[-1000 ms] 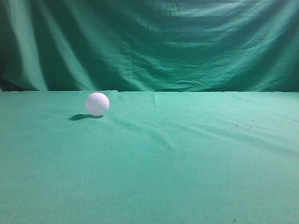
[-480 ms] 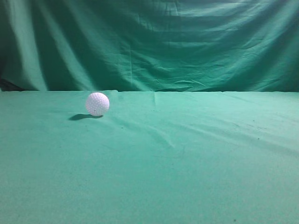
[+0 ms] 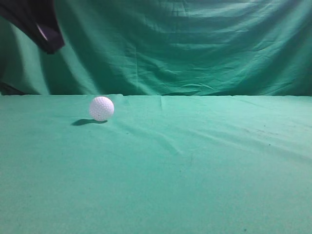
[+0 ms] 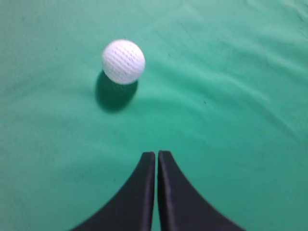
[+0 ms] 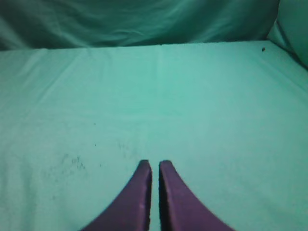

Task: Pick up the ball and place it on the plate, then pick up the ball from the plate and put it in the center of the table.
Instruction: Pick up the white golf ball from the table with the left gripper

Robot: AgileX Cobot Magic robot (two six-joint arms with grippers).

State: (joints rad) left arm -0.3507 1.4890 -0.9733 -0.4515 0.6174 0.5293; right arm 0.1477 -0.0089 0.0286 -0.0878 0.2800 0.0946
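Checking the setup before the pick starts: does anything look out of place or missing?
The task's plate shows in no view. Otherwise nothing odd: the small white dimpled golf ball rests on the green cloth-covered table, undamaged. The left tool hangs above it, shut and empty; the right tool is shut too.

The table (image 3: pixel 195 185) — green, slightly wrinkled cloth — carries only the ball (image 3: pixel 101 108).
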